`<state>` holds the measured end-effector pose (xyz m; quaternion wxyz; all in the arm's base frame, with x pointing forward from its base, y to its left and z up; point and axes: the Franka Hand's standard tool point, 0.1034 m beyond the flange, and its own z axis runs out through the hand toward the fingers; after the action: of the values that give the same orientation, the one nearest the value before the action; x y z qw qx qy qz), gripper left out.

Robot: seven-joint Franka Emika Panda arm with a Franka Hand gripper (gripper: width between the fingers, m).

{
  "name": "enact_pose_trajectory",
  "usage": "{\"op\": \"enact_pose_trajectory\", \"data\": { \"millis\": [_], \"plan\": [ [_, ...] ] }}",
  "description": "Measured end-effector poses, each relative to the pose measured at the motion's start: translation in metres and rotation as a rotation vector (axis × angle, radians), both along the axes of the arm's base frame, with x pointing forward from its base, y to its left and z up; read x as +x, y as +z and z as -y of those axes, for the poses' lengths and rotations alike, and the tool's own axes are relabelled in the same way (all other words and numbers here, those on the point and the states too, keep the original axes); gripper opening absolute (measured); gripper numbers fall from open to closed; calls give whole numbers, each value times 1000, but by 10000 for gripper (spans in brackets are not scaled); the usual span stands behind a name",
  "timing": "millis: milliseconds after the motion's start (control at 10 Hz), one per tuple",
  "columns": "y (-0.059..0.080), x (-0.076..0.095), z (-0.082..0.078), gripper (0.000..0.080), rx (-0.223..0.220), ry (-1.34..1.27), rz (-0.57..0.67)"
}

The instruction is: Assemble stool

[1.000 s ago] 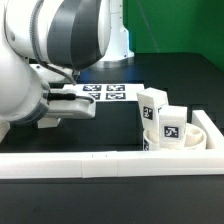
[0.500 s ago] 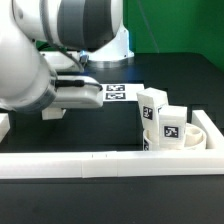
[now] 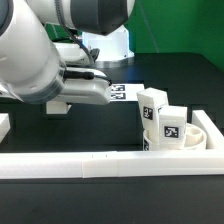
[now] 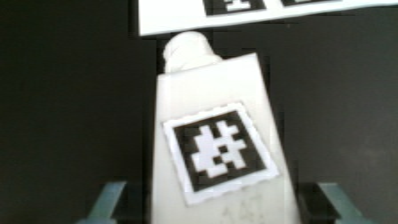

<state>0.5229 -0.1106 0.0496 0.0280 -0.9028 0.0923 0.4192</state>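
Observation:
In the wrist view a white stool leg (image 4: 214, 120) with a black-and-white tag lies lengthwise between my gripper's (image 4: 222, 205) fingers (image 4: 116, 200), and the gripper is shut on it. Its rounded end points toward the marker board (image 4: 249, 12). From the exterior view my gripper (image 3: 100, 95) hangs over the black table, left of the other parts, and the arm hides the held leg. The round stool seat (image 3: 200, 135) lies at the exterior view's right. Two tagged legs (image 3: 152, 108) (image 3: 170, 126) stand against it.
A long white rail (image 3: 100, 164) runs across the front of the black table. A short white piece (image 3: 4, 124) sits at the exterior view's left edge. The robot's white base (image 3: 115, 45) stands behind the marker board, before a green backdrop.
The arm has swung toward the exterior view's right, lifting the gripper over the black table toward the seat and standing legs. The grip stays shut.

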Motion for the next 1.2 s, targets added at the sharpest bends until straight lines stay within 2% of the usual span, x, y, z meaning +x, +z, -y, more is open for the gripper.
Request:
{"op": "enact_pose_trajectory", "data": {
  "millis": [100, 200, 300, 400, 500, 600, 700, 1100, 1200],
  "plan": [
    [0, -2, 0, 325, 1, -2, -2],
    [-1, 7, -2, 325, -14, -1, 40],
    [11, 24, -12, 325, -40, 11, 167],
    [33, 16, -29, 325, -54, -42, 196],
    [45, 19, -37, 325, -68, -97, 209],
    [50, 27, -39, 325, -89, -113, 239],
    [47, 39, -37, 325, -103, -100, 333],
    [46, 52, -40, 325, -156, -92, 639],
    [46, 52, -41, 325, -163, -90, 678]
  ]
}}
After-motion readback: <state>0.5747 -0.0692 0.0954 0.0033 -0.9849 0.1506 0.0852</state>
